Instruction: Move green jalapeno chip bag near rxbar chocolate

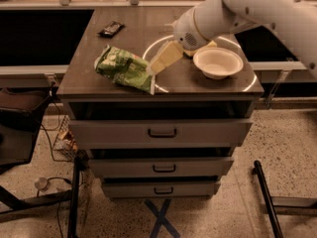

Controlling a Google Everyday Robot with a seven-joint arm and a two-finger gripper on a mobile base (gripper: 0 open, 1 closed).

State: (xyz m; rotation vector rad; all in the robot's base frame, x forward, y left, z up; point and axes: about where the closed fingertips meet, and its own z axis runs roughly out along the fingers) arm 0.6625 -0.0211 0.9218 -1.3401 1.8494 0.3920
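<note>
The robot's pale gripper (pixel 155 67) hangs low over the middle of a dark cabinet top (pixel 188 86), angled down and to the left. Its tip sits at the right edge of the green jalapeno chip bag (pixel 123 67), touching it or just short of it. Whether the claw is spread or pressed together cannot be told from this angle.

The white arm (pixel 247 9) reaches in from the upper right, passing above the far side of the cabinet.

The green jalapeno chip bag lies crumpled on the left half of the top, close to the near edge. The rxbar chocolate (pixel 111 29), small and black, lies at the far left corner, well apart from the bag.

To the right of the gripper a white bowl (pixel 218 63) stands upright, empty. A thin pale ring (pixel 247 83) marked on the surface runs around the bowl.

Below the top are three grey drawers (pixel 208 133) with dark handles. On the speckled floor in front, blue tape forms a cross (pixel 161 219).
</note>
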